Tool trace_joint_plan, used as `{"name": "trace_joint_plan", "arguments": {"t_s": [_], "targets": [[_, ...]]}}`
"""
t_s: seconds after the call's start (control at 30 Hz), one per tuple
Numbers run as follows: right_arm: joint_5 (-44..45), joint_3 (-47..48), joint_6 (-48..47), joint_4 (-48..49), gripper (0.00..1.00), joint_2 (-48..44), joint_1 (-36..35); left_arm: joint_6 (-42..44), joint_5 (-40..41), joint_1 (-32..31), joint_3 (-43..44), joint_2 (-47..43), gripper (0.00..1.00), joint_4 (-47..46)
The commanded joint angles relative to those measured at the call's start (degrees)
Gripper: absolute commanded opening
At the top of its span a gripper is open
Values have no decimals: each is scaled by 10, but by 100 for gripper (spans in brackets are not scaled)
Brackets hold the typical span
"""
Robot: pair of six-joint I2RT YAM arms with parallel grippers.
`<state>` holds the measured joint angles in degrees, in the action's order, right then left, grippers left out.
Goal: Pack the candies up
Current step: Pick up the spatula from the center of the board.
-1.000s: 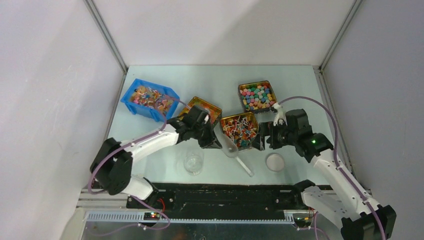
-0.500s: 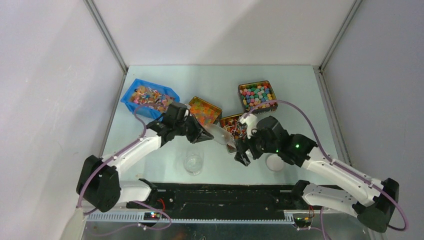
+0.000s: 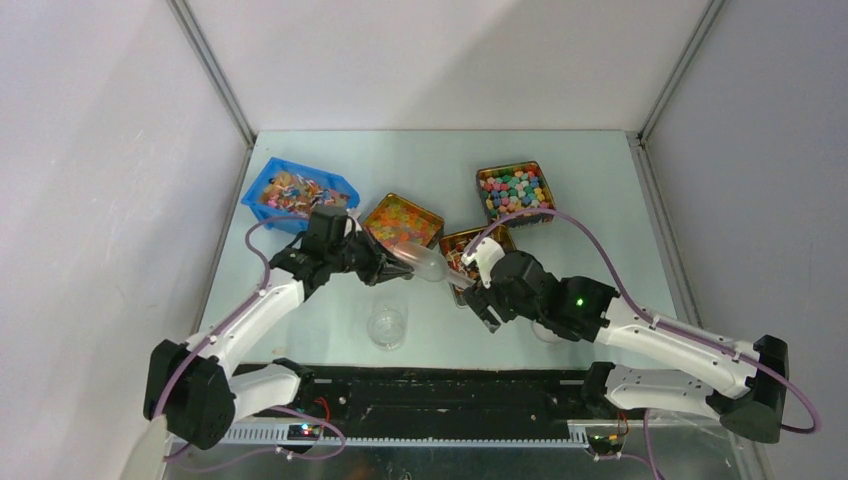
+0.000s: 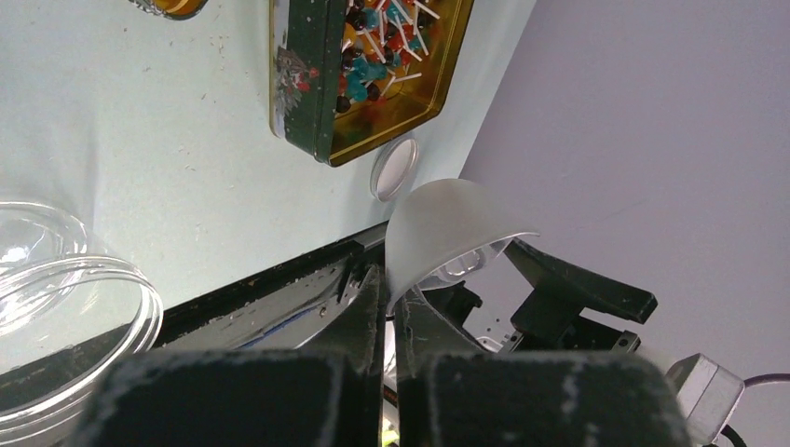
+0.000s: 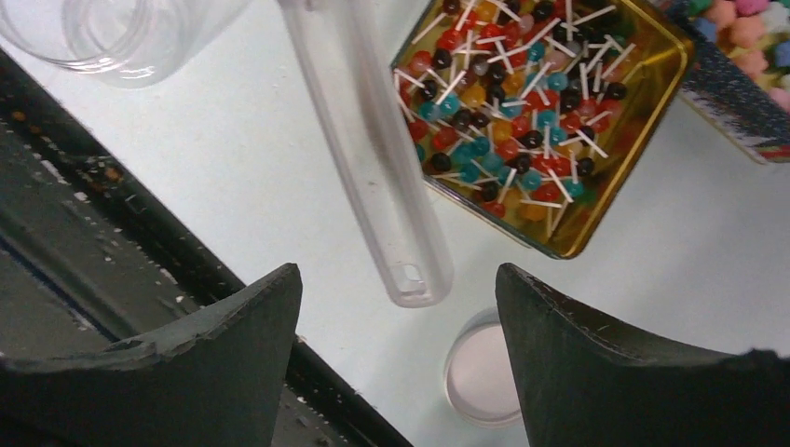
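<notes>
The candies (image 5: 508, 102), small round heads in mixed colours on white sticks, fill a gold tin (image 5: 643, 158); they also show in the left wrist view (image 4: 382, 47), and the right arm partly hides the tin (image 3: 462, 246) from above. My left gripper (image 3: 392, 262) is shut on the bowl of a translucent scoop (image 4: 447, 233), held above the table. The scoop's handle (image 5: 373, 168) reaches between the open jaws of my right gripper (image 5: 399, 279), which touch nothing. From above, my right gripper (image 3: 478, 300) is just near of the tin.
A clear jar (image 3: 387, 325) stands near the front edge. Its lid (image 5: 480, 372) lies on the table under my right arm. A blue bin (image 3: 298, 192) of sweets, a tin of orange gummies (image 3: 402, 218) and a tin of mixed sweets (image 3: 514, 190) stand behind.
My left gripper has moved left and back, lifting the scoop higher above the table. My right arm has swung left, coming in front of the candy tin at the scoop's handle.
</notes>
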<state>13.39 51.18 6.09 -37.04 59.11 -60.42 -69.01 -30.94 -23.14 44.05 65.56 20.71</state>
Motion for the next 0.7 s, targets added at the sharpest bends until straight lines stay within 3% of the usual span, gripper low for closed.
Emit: {"name": "trace_joint_plan", "arguments": {"t_s": [0.0, 0.67], "targets": [[55, 22, -23, -2, 78, -4, -8, 4, -35, 5, -4, -20, 0, 4], [-33, 18, -59, 36, 55, 39, -11, 17, -50, 5, 2, -35, 0, 12]]}}
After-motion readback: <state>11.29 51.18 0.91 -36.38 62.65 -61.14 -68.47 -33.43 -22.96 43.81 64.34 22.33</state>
